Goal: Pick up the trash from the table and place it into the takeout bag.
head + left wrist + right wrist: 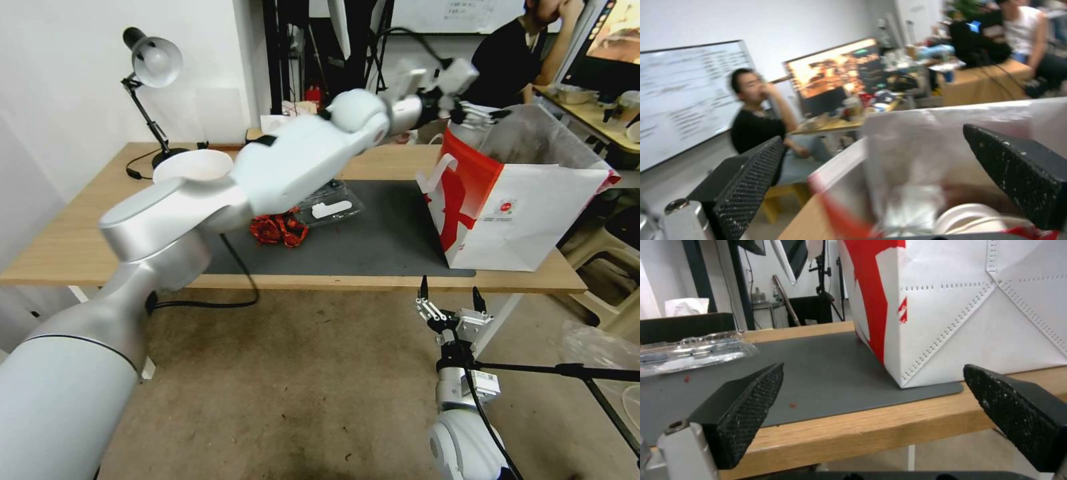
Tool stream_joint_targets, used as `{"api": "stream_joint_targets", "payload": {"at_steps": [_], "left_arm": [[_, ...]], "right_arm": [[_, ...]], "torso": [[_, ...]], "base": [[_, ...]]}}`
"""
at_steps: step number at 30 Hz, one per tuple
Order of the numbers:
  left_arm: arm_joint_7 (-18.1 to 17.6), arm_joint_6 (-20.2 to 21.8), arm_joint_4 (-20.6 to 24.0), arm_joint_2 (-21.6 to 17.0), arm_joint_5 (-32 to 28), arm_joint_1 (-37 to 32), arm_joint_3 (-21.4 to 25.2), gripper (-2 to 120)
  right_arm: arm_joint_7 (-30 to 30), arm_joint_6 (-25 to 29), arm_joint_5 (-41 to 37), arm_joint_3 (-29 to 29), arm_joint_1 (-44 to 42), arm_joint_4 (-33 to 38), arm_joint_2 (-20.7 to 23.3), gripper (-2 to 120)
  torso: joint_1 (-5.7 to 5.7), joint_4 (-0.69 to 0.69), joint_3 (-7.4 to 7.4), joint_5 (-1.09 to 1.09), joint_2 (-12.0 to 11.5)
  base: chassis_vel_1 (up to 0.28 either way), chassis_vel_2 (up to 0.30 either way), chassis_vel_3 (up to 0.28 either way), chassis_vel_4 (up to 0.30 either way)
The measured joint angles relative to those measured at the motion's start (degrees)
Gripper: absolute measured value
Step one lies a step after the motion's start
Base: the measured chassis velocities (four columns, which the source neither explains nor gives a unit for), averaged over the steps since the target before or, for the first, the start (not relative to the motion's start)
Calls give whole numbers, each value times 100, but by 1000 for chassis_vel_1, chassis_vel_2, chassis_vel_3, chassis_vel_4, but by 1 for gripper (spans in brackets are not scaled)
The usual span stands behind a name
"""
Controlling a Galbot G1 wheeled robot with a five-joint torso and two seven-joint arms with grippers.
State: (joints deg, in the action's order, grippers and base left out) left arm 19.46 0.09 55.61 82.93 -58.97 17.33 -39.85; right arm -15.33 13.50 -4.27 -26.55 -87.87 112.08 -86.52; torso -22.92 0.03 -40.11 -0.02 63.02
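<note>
Left hand [481, 115], empty, hovers over one takeout bag [533, 207]; several items on table [73, 247].

Takeout bag [527, 213] on table [73, 247], right.

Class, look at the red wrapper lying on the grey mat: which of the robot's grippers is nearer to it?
The right one is nearer. The left gripper hangs open over the takeout bag, beyond the red wrapper. The right gripper waits open, at the table's front edge.
</note>
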Motion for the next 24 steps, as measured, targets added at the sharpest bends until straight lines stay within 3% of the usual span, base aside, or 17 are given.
{"api": "stream_joint_targets", "payload": {"at_steps": [9,13,24], "left_arm": [[-984,9,627,-678,-496,-333,351,100],[-1227,24,860,-900,-584,-488,439,100],[-1301,16,1511,-1663,-600,-1087,808,100]], "right_arm": [[-3,2,9,12,-9,30,-1,100],[-9,0,9,5,-25,52,5,100],[-15,-26,9,1,-25,66,19,100]], "torso": [[0,-2,0,1,0],[0,-4,0,1,0],[0,-4,0,1,0]], "base": [[0,0,0,0],[0,0,0,0],[0,0,0,0]]}}
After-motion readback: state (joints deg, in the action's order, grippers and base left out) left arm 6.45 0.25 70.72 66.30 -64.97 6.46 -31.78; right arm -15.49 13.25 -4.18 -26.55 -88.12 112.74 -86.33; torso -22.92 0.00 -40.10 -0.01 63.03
